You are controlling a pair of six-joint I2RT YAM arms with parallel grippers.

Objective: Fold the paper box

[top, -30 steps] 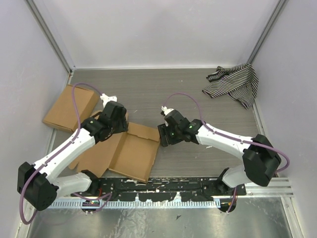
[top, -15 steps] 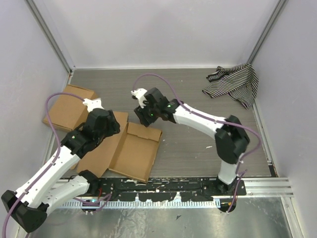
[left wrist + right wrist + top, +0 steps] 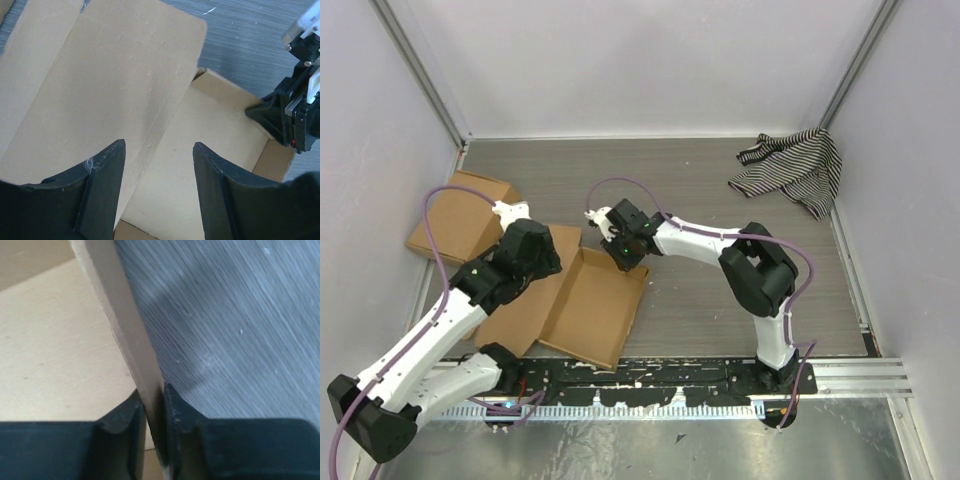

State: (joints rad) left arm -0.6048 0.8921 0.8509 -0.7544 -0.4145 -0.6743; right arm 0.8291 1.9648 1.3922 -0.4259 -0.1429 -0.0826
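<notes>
Cardboard wall of paper box (image 3: 592, 312) pinched by right pincer (image 3: 154, 401); left pincer (image 3: 159, 146) wide

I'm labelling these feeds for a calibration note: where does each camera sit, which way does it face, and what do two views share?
Top external: above and behind the bases, facing down on the table; shows both arms, the paper box, striped cloth.
Left wrist: on the left arm, facing down at the paper box's flat panel and tray; left jaws, open, at bottom.
Right wrist: on the right arm, close on the box's upright wall; right jaws pinch it.
Shared: top and left wrist show the right jaws on that wall.
</notes>
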